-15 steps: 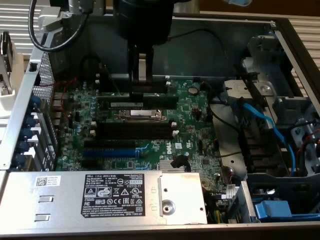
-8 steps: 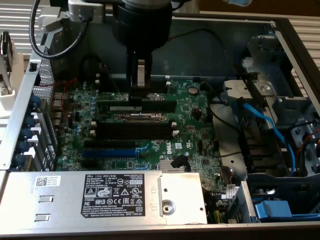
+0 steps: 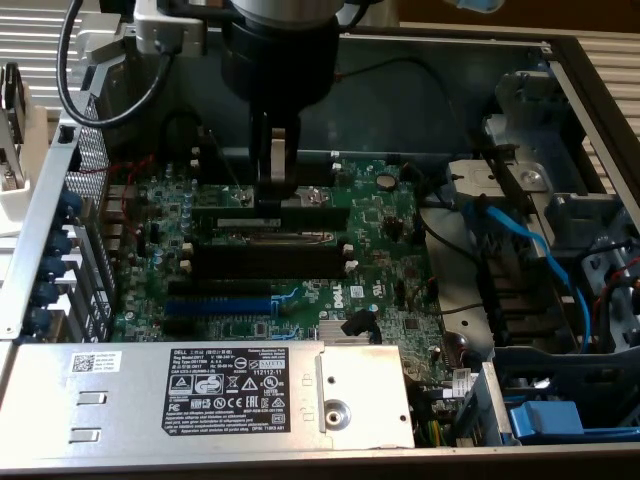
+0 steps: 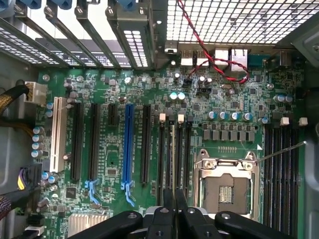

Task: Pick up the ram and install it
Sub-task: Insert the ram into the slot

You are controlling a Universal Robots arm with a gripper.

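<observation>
- black fingers (image 4: 165, 214) of the gripper (image 4: 174, 198) are sitting closest to the lens, with the jaws standing narrow and pinching the ram (image 4: 173, 159) between them.
- the ram is showing edge-on as a thin pale line, running straight out from the jaws along the black memory slots (image 4: 180, 154); it is lying in line with one of them, and whether it is fully seated i cannot tell.
- two white latches (image 4: 162, 117) are sitting at the far end of those slots, beyond the jaws.
- the processor socket (image 4: 227, 186) with its metal frame is lying just beside the jaws on one side; the blue slot (image 4: 128, 149) is lying farther off on the other side, with a white slot (image 4: 59, 134) beyond it.
- red and black twisted wires (image 4: 212, 57) are looping well beyond the jaws, near the case's grille.
- in the exterior view the gripper (image 3: 275, 190) is reaching straight down onto the green board (image 3: 390, 260), and a blue cable (image 3: 530, 250) is trailing well off to the exterior view's right of the jaws.
</observation>
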